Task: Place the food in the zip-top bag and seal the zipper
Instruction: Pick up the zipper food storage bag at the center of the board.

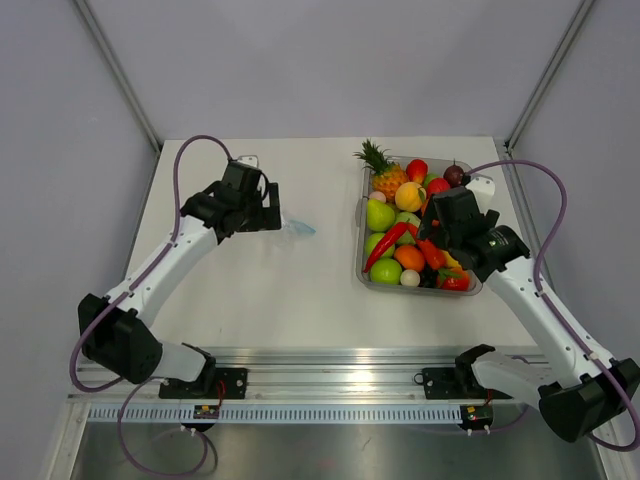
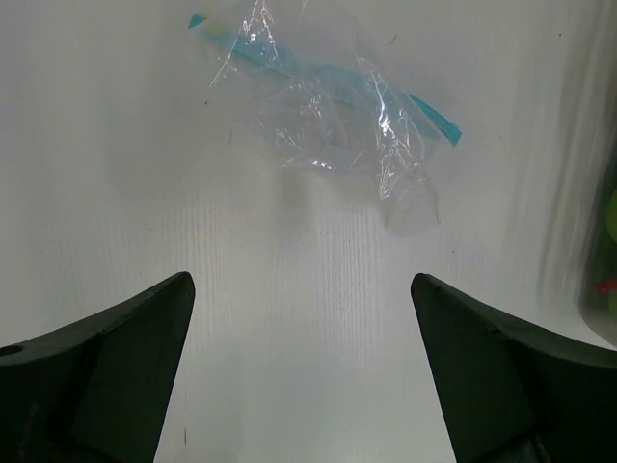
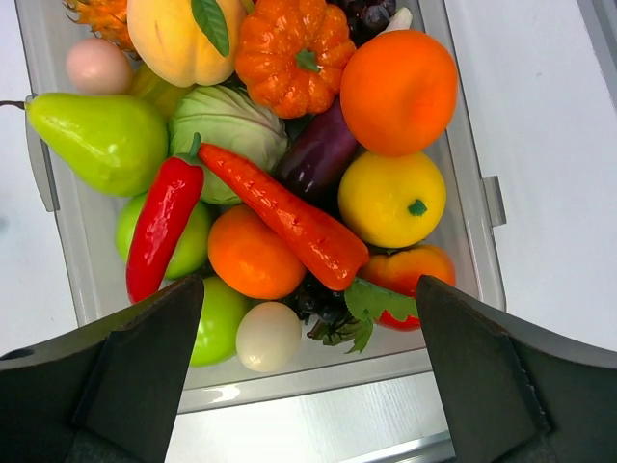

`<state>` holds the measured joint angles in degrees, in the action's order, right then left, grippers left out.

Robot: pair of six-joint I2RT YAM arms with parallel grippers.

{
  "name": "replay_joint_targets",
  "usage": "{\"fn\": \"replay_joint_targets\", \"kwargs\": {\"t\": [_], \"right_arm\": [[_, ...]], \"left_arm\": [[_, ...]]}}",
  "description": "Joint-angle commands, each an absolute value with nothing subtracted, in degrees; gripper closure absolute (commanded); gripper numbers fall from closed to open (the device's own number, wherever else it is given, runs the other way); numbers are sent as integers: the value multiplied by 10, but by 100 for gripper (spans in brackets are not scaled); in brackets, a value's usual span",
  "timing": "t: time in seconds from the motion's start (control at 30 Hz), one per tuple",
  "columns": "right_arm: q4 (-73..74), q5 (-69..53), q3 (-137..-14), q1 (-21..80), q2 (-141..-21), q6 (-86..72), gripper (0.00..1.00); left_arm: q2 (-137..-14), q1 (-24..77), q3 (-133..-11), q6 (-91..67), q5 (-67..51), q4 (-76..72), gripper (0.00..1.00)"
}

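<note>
While the right end effector (image 3: pixel 308 289) is hovering released and empty over the tray (image 3: pixel 472 193), we are listing: red chili pepper (image 3: pixel 159 227), lying there beside the carrot (image 3: pixel 280 212); zip-top bag (image 2: pixel 328 125), lying crumpled on the table (image 2: pixel 96 193) ahead of the left end effector (image 2: pixel 299 289), likewise released. We are judging it best to be pinching the chili across its narrow middle, lifting straight up.

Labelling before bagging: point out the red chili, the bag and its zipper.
chili (image 3: pixel 159 227), right wrist view, middle of its body.
bag (image 2: pixel 328 135), left wrist view, crumpled clear middle.
zipper (image 2: pixel 289 66), left wrist view, mid blue strip.
</note>
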<state>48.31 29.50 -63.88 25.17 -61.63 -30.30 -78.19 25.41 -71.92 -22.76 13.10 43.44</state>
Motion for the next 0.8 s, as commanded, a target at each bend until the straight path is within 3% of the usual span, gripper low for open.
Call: {"fn": "replay_joint_targets", "kwargs": {"t": [0.0, 0.4, 0.43, 0.53, 0.77], "right_arm": [[481, 320, -658, 252, -619, -316, 1], [464, 282, -651, 252, -612, -309, 0], [463, 272, -650, 252, -611, -309, 1], [462, 245, -649, 252, -602, -307, 1], [453, 217, -624, 252, -557, -299, 1]], "left_arm": [[-815, 264, -771, -239, 143, 434, 1], [-889, 319, -844, -340, 235, 486, 7], [-895, 323, -846, -344, 243, 484, 15], [-925, 334, -861, -362, 250, 484, 22], [-987, 336, -876, -398, 301, 474, 21]]}}
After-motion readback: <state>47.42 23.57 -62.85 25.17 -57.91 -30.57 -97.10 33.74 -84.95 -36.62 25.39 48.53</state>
